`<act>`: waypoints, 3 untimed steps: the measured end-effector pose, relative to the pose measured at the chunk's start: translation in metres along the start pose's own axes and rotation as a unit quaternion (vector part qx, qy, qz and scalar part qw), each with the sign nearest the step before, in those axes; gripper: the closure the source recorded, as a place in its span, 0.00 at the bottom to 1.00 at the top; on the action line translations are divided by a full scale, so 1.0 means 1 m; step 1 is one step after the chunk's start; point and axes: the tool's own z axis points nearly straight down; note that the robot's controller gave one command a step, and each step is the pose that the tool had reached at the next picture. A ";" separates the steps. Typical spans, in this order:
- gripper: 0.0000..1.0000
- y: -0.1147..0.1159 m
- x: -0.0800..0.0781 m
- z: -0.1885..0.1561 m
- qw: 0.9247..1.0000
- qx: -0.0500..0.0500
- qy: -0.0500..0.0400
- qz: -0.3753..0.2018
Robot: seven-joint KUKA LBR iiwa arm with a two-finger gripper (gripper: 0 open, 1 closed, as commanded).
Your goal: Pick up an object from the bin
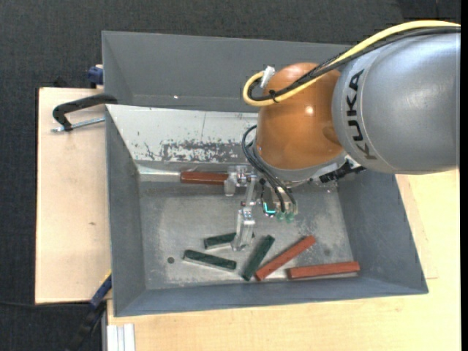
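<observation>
Bin [124, 218] of grey metal, flat dark-green bars [257, 257], red-brown bars [322, 270], orange-domed wrist [296, 123] above; grasp, cannot tell

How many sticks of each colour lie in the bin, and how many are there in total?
Dark green sticks: 3
Red-brown sticks: 3
Total: 6

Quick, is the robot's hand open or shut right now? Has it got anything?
Hand: cannot be told if open or closed; it is down beside a small dark green stick on the floor of the bin.
</observation>
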 end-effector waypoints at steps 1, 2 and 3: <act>0.00 0.000 -0.002 -0.004 1.000 0.000 -0.004 0.001; 0.00 -0.001 -0.005 0.020 1.000 -0.001 -0.008 -0.023; 1.00 -0.034 0.001 0.110 0.997 0.000 -0.003 -0.074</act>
